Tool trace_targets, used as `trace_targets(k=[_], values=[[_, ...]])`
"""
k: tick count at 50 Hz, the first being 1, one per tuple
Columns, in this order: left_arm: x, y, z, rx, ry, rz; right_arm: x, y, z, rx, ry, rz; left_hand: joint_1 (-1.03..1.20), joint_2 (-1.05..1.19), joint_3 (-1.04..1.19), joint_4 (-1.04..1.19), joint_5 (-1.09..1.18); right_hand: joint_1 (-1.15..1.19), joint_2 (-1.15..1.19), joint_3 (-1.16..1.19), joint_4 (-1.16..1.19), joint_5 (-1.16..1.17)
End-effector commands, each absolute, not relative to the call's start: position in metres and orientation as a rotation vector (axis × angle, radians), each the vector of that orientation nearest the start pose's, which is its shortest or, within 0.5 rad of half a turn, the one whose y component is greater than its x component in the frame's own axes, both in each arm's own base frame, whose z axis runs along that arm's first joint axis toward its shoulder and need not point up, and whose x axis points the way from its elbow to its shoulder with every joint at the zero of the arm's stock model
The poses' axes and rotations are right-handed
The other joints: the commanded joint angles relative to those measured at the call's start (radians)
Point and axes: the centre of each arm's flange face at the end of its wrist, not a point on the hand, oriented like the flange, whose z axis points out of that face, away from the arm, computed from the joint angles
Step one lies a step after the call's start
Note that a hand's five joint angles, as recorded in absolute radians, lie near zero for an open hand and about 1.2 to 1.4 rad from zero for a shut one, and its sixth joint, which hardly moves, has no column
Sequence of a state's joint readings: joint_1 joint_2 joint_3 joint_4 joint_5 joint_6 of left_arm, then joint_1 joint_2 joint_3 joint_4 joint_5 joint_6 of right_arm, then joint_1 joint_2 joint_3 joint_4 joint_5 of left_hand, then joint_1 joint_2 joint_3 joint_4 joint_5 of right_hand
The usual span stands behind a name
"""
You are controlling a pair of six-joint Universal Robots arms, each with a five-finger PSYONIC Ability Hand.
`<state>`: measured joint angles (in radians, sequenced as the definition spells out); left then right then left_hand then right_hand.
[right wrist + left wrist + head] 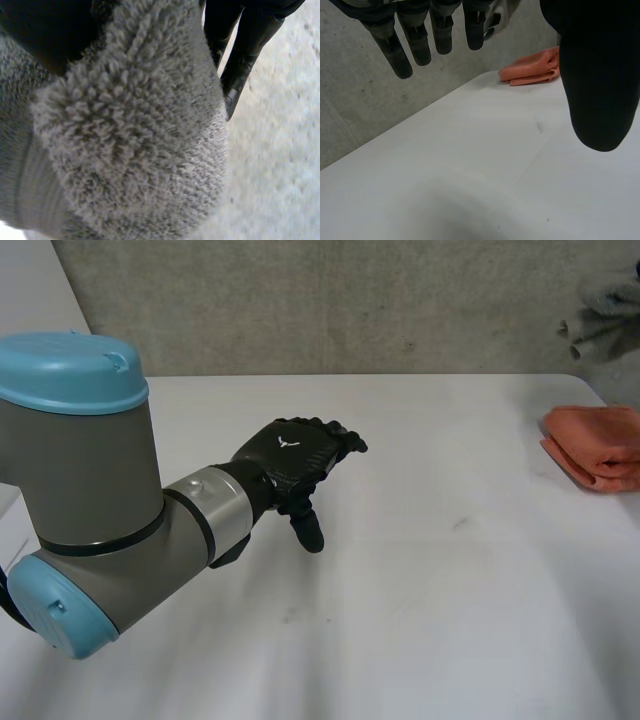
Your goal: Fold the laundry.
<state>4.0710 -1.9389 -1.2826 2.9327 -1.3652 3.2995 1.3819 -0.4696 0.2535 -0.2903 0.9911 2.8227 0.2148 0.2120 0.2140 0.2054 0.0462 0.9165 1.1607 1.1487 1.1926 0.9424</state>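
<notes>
Left hand [290, 455] open over mid-table [450, 590], folded orange cloth [597, 445] at its right edge, right hand [250, 35] gripping grey towel [135, 140]

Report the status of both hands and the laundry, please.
Left hand open, holding nothing, over the table. Right hand shut on grey towel. Orange towel folded, at table's right side. Nothing in the way.
</notes>
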Motion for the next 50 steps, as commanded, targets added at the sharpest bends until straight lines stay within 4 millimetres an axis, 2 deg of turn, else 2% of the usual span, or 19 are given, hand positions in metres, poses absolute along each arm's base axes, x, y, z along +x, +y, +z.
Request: trace_targets(k=[1,6,9,12,14,16,17,20,25,27,29,31,32,35,36,40,43,44,50], values=[[-0.337,-0.200,0.252,1.353,2.617,-2.052,0.034,-0.568,0.190,-0.906,1.746,-2.554,-0.025,-0.022,-0.024,-0.015,-0.031,0.480,0.236,0.248,0.204,0.279],[-0.338,-0.199,0.250,1.360,2.615,-2.055,0.006,-0.562,0.141,-0.900,1.863,-2.397,-0.022,-0.019,-0.021,-0.012,-0.028,0.480,0.236,0.248,0.204,0.279],[-0.339,-0.200,0.249,1.360,2.617,-2.053,0.003,-0.555,0.124,-0.930,1.887,-2.333,-0.019,-0.016,-0.018,-0.010,-0.025,0.480,0.236,0.248,0.204,0.279],[-0.339,-0.199,0.248,1.361,2.618,-2.050,-0.005,-0.552,0.120,-0.947,1.918,-2.327,-0.019,-0.016,-0.018,-0.010,-0.025,0.480,0.236,0.248,0.204,0.279],[-0.339,-0.199,0.249,1.361,2.616,-2.052,-0.009,-0.549,0.122,-0.950,1.947,-2.330,-0.019,-0.016,-0.018,-0.010,-0.025,-0.024,-0.269,-0.257,-0.300,-0.225],[-0.339,-0.199,0.249,1.356,2.622,-2.053,-0.010,-0.548,0.130,-0.945,1.967,-2.339,-0.019,-0.016,-0.018,-0.010,-0.025,-0.591,-0.835,-0.823,-0.867,-0.791],[-0.339,-0.199,0.249,1.352,2.625,-2.055,-0.010,-0.546,0.142,-0.941,1.979,-2.355,-0.019,-0.016,-0.018,-0.010,-0.025,-0.742,-0.986,-0.974,-1.018,-0.942],[-0.338,-0.200,0.250,1.337,2.638,-2.061,-0.012,-0.545,0.165,-0.919,1.996,-2.400,-0.016,-0.013,-0.015,-0.007,-0.022,-0.742,-0.986,-0.974,-1.018,-0.942],[-0.338,-0.200,0.252,1.328,2.643,-2.068,-0.016,-0.539,0.231,-0.870,2.000,-2.559,-0.016,-0.013,-0.015,-0.007,-0.022,-0.742,-0.986,-0.974,-1.018,-0.942],[-0.338,-0.199,0.253,1.325,2.640,-2.073,-0.016,-0.535,0.249,-0.848,2.005,-2.597,-0.016,-0.013,-0.015,-0.007,-0.022,-0.742,-0.986,-0.974,-1.018,-0.942],[-0.338,-0.199,0.254,1.325,2.637,-2.077,-0.009,-0.528,0.272,-0.815,2.013,-2.632,-0.016,-0.013,-0.015,-0.007,-0.022,-0.742,-0.986,-0.974,-1.018,-0.942],[-0.337,-0.198,0.260,1.321,2.621,-2.104,0.004,-0.521,0.289,-0.799,2.015,-2.641,-0.016,-0.013,-0.015,-0.007,-0.022,-0.742,-0.986,-0.974,-1.018,-0.942],[-0.336,-0.198,0.263,1.317,2.613,-2.118,0.025,-0.510,0.306,-0.794,2.009,-2.628,-0.016,-0.013,-0.015,-0.007,-0.022,-0.742,-0.986,-0.974,-1.018,-0.942],[-0.333,-0.195,0.275,1.305,2.581,-2.168,0.064,-0.492,0.324,-0.819,1.989,-2.582,-0.019,-0.016,-0.018,-0.010,-0.025,-0.742,-0.986,-0.974,-1.018,-0.942],[-0.332,-0.195,0.278,1.298,2.572,-2.182,0.091,-0.479,0.331,-0.847,1.972,-2.539,-0.019,-0.016,-0.018,-0.010,-0.025,-0.742,-0.986,-0.974,-1.018,-0.942],[-0.328,-0.194,0.297,1.260,2.508,-2.275,0.151,-0.445,0.332,-0.873,1.971,-2.395,-0.019,-0.016,-0.018,-0.010,-0.025,-0.742,-0.986,-0.974,-1.018,-0.942],[-0.319,-0.199,0.314,1.171,2.442,-2.376,0.175,-0.424,0.328,-0.849,2.010,-2.328,-0.016,-0.013,-0.015,-0.007,-0.022,-0.742,-0.986,-0.974,-1.018,-0.942],[-0.316,-0.202,0.318,1.127,2.430,-2.397,0.189,-0.407,0.329,-0.819,2.027,-2.305,-0.013,-0.010,-0.012,-0.004,-0.019,-0.742,-0.986,-0.974,-1.018,-0.942],[-0.271,-0.235,0.341,0.655,2.318,-2.450,0.230,-0.346,0.331,-0.655,2.032,-2.244,-0.019,-0.016,-0.018,-0.009,-0.025,-0.742,-0.986,-0.974,-1.018,-0.942]])
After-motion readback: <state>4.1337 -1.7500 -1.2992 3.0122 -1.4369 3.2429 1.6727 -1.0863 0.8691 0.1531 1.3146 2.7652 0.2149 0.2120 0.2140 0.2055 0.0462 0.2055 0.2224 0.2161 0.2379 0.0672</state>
